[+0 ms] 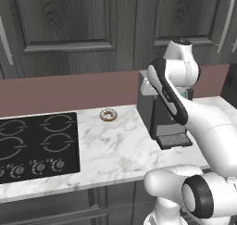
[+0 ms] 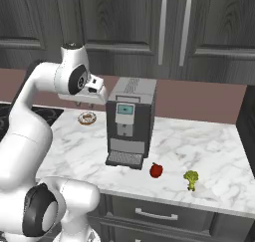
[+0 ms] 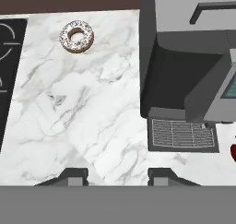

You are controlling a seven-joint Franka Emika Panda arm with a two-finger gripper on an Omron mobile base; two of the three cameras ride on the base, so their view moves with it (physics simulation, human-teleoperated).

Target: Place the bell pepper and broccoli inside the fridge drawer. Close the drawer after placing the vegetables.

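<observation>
The red bell pepper (image 2: 156, 170) sits on the marble counter just right of the coffee machine's drip tray; a sliver of the pepper (image 3: 233, 151) shows at the right edge of the hand view. The broccoli (image 2: 191, 179) stands a little further right, near the counter's front edge. My gripper (image 2: 82, 104) hangs high over the counter to the left of the machine, pointing down. In the hand view the gripper (image 3: 115, 174) is open, its fingertips (image 3: 73, 176) wide apart with bare marble between them. The fridge drawer is out of view.
A tall grey coffee machine (image 2: 130, 121) stands between my hand and the vegetables. A sprinkled donut (image 1: 108, 115) lies near the back wall beside a black cooktop (image 1: 37, 143). Dark cabinets hang above, and a grey drawer (image 2: 154, 215) sits under the counter.
</observation>
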